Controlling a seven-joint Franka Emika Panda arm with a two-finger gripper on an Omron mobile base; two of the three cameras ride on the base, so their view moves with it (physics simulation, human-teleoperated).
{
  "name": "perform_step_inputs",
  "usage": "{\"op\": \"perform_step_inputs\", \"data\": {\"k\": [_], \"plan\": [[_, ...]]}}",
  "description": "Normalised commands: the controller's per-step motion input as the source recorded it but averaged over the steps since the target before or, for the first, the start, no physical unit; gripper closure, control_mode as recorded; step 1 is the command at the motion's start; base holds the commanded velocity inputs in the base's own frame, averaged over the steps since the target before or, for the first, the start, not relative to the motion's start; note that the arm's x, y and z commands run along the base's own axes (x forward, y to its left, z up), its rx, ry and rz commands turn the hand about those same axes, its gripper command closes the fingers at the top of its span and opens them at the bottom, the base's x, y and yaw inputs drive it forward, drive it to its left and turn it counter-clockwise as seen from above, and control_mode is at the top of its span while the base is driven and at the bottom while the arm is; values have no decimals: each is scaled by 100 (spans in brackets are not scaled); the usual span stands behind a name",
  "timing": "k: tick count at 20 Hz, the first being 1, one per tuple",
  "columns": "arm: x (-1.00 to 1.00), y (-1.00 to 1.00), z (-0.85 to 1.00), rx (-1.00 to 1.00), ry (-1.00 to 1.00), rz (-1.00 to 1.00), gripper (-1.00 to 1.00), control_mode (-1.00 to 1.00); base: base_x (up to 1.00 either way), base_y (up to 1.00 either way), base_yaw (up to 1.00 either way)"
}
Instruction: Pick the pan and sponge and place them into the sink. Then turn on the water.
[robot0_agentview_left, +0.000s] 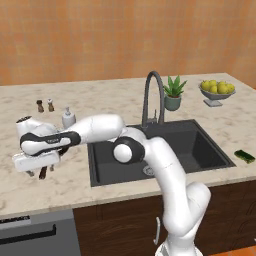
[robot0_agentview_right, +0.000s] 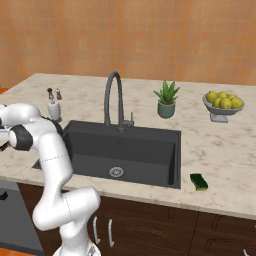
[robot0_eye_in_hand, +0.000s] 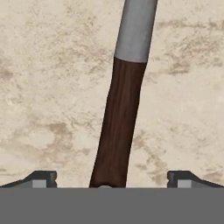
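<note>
My gripper (robot0_agentview_left: 36, 173) hangs low over the counter left of the sink (robot0_agentview_left: 210, 150), fingers pointing down. In the hand view the pan's reddish-brown wooden handle (robot0_eye_in_hand: 118, 127) runs up between the two spread fingertips (robot0_eye_in_hand: 43, 178), with a gap on each side, so the gripper (robot0_eye_in_hand: 112, 179) is open around it. A grey metal neck (robot0_eye_in_hand: 135, 30) joins the handle at the top. The handle's end (robot0_agentview_left: 43, 173) peeks out below my hand, and my arm hides the pan's round body. The dark green sponge (robot0_agentview_left: 245, 156) (robot0_agentview_right: 199, 181) lies on the counter right of the sink (robot0_agentview_right: 80, 131). The faucet (robot0_agentview_left: 152, 95) (robot0_agentview_right: 114, 97) is dry.
A soap dispenser (robot0_agentview_left: 68, 118) and two small shakers (robot0_agentview_left: 45, 105) stand behind my hand. A potted plant (robot0_agentview_left: 173, 93) and a bowl of lemons (robot0_agentview_left: 217, 90) sit at the back right. A dishwasher front (robot0_agentview_left: 35, 235) is below the counter edge.
</note>
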Motion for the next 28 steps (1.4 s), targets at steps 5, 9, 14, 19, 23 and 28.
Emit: {"op": "perform_step_inputs", "data": {"k": [5,9,14,19,23,28], "plan": [[19,6,-24,0,1,0,-100,-100,0,0,0],[18,0,-23,0,1,0,-100,-100,0,0,0],[17,0,-24,0,0,0,-100,-100,0,0,0],[24,0,-24,0,0,0,100,-100,0,0,0],[5,0,0,-1,4,0,100,-100,0,0,0],[0,-4,-2,0,0,0,100,-100,0,0,0]]}}
